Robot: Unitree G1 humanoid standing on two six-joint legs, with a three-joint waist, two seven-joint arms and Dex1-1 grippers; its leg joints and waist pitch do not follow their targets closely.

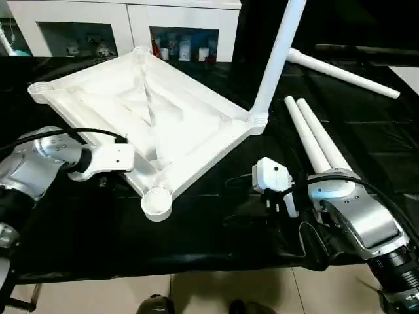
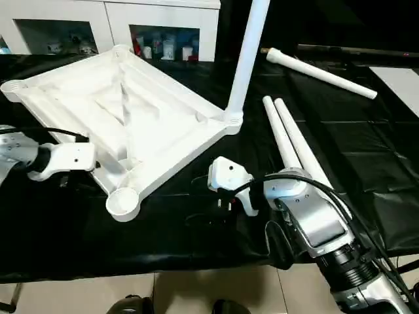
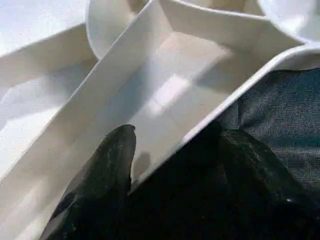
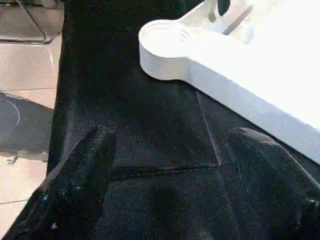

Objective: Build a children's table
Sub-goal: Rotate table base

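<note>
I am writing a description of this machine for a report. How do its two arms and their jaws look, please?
Both forearms are rounded silver metal shells with black joints. The left arm ends in a white block-shaped wrist housing, and so does the right arm. Thin black cables loop over each forearm to the wrist. Each gripper has two black, rounded fingers; I see no markings.

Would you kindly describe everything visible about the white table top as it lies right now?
The table top is white plastic, rectangular, lying underside up on the black cloth, set cornerwise to the robot. Raised ribs cross its underside and a round socket sits at each corner. One leg stands upright in the right-hand corner socket; the nearest socket is empty. The left gripper straddles its rim, one finger inside, one outside. The right gripper hangs apart, open.
</note>
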